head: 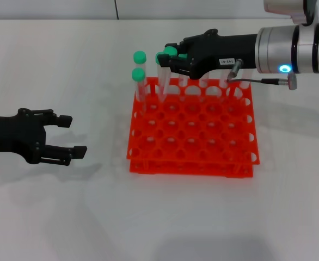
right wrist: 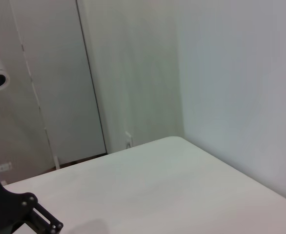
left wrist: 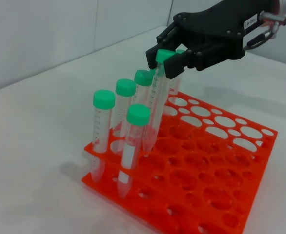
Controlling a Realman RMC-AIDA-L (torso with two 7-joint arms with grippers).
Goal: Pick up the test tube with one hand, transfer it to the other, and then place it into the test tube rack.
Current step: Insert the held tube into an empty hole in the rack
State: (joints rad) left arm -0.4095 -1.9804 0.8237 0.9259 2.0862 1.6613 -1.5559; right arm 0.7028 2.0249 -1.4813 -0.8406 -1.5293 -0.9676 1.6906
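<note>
The orange-red test tube rack [head: 188,166] [left wrist: 265,161] stands at the table's middle. My right gripper [head: 173,60] [left wrist: 168,61], black with a white label, reaches in from the right over the rack's far left corner. It is shut on the green cap of the test tube [head: 170,51] [left wrist: 155,109]. The tube hangs tilted, its lower end above the rack. My left gripper [head: 74,136] rests low over the table to the left of the rack, open and holding nothing.
Several other green-capped tubes [head: 138,74] [left wrist: 104,99] stand in the rack's far left holes, close beside the held one. Most rack holes are unfilled. White table surrounds the rack, with a wall behind it.
</note>
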